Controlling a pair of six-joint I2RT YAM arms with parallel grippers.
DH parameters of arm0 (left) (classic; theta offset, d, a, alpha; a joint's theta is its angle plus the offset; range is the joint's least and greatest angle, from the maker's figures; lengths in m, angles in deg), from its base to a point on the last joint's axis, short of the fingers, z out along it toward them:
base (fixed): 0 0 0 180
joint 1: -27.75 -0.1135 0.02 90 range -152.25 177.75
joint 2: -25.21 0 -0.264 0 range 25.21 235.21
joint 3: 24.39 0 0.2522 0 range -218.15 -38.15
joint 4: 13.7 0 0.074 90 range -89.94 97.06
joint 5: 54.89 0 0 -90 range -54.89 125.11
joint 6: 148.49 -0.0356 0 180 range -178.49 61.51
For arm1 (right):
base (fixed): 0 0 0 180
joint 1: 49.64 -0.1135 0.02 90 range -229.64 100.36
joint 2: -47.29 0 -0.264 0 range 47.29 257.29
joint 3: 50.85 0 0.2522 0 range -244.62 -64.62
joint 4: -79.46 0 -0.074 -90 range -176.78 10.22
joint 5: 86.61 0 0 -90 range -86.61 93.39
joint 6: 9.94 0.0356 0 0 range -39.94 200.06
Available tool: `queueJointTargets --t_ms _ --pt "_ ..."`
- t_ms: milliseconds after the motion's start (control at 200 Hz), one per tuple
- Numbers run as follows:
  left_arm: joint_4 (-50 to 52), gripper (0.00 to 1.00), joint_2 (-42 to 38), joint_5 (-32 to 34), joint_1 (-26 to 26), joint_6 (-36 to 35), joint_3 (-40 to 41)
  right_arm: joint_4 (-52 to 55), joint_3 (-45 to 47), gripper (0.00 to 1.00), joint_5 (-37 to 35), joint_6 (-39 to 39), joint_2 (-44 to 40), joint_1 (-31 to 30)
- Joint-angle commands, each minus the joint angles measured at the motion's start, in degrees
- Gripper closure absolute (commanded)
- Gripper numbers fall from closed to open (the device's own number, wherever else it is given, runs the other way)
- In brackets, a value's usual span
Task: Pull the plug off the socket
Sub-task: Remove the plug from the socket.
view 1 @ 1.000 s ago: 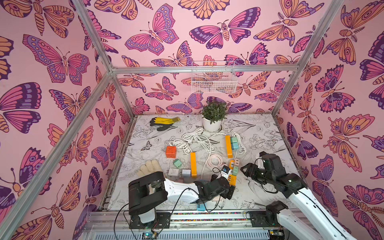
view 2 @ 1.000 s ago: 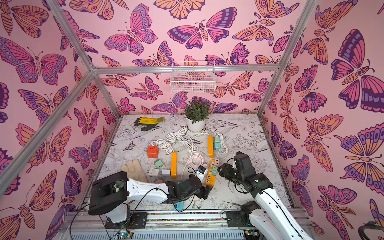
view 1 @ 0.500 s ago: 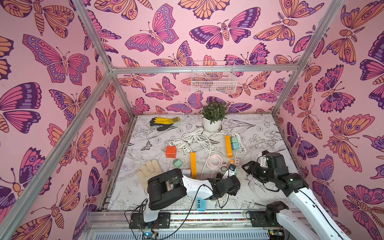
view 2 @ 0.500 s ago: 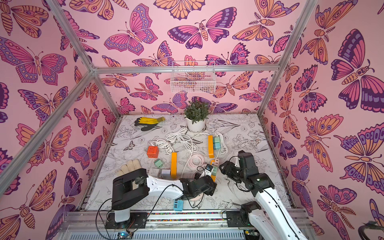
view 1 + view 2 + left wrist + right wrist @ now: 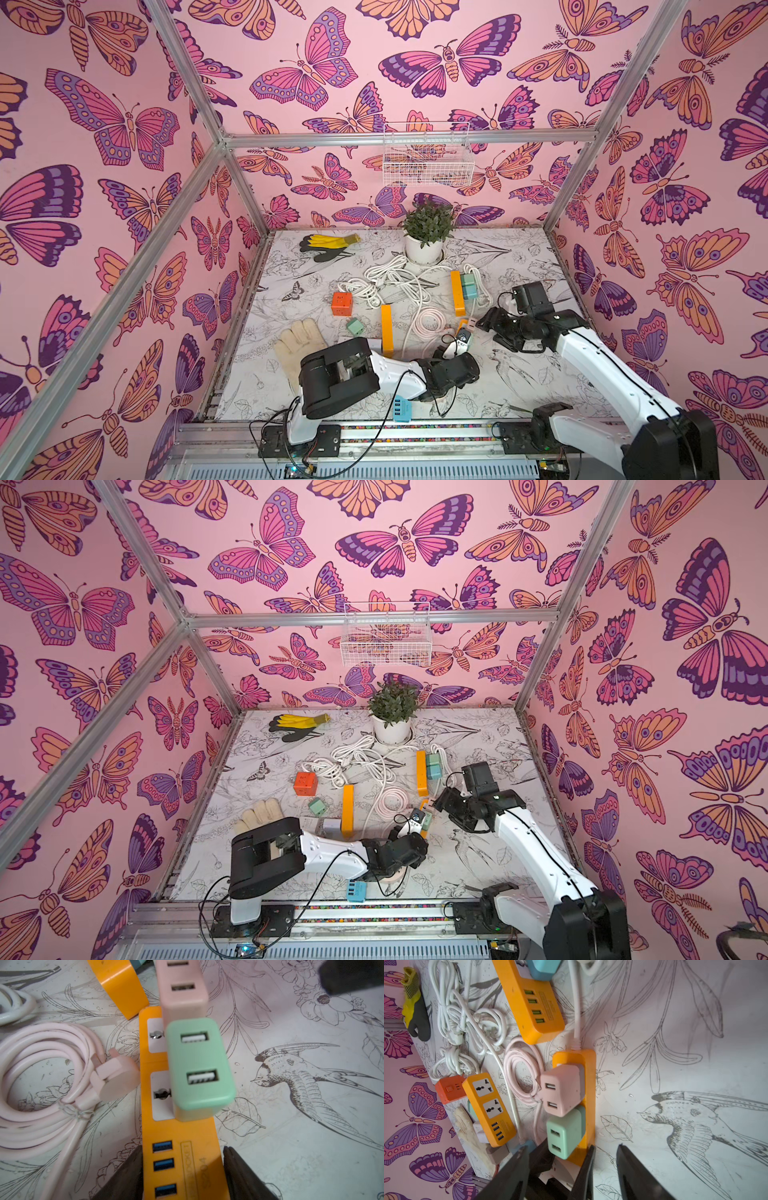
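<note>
Left wrist view: my left gripper (image 5: 182,1151) pinches the USB end of the orange power strip (image 5: 199,1132), one finger against each long edge. The green plug (image 5: 199,1064) stands seated in the socket nearer those fingers. The pink plug (image 5: 182,999) is seated just beyond it, and the two bodies nearly touch. A pink cable coil (image 5: 41,1084) lies against one long edge of the strip, and the other edge faces bare table (image 5: 291,1147). Right wrist view: my right gripper (image 5: 573,1146) is spread wide and closes on nothing. Another orange strip (image 5: 490,1109) lies beyond the coil, so that side is crowded. Top views: in both, the held strip lies toward the front right of the table, between my two grippers, with the right gripper's tips close by the pink plug. Clear surface runs from the strip to the right frame post (image 5: 559,270) and the front rail (image 5: 415,428). White cables (image 5: 395,278) and a potted plant (image 5: 428,232) fill the back.
</note>
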Motion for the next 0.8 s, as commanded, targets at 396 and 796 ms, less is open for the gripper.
queueJointTargets --t_ms 396,796 --pt "-5.10 0.44 0.51 -4.27 -0.65 -8.63 6.56 9.80 -12.11 0.49 -12.33 2.00 20.17 -5.68" --pt "-4.37 0.46 0.90 -5.54 -0.64 -9.40 6.15 7.83 -10.55 0.72 -14.82 4.02 19.34 -7.47"
